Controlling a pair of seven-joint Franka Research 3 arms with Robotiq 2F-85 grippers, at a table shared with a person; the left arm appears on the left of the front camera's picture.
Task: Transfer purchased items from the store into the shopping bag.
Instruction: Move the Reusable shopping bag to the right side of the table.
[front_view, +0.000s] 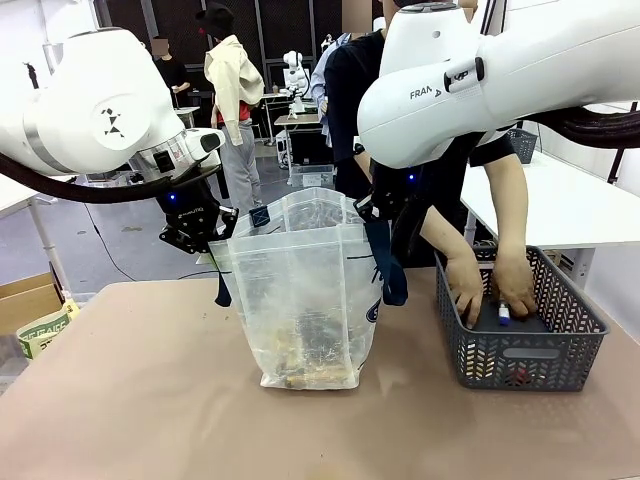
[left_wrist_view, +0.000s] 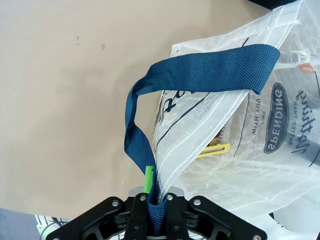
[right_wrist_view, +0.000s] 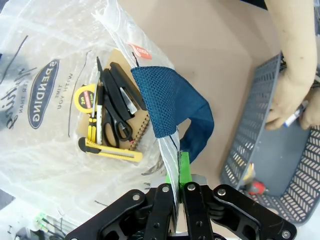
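Shopping bag (front_view: 300, 290) rim clamped in left and right jaws; two hands (front_view: 466, 287) inside one basket (front_view: 530, 362).

This is a robotics lab in an open indoor hall. 2 white jointed robot arms, the left one (front_view: 90, 110) and the right one (front_view: 500, 70) with a maker's lettering printed on its shell, trail thick black cable hoses (front_view: 70, 188) and reach over a plain brown-topped work table (front_view: 130, 400). A person in a black top (front_view: 440, 170) works at its far side. Behind stand more white-topped tables (front_view: 570, 205) on a smooth grey floor (front_view: 130, 230), where a thin black cable (front_view: 105, 262) trails. Dark grid panels (front_view: 150, 15) line the back, and a brown cardboard box (front_view: 25, 300) sits low at the left.
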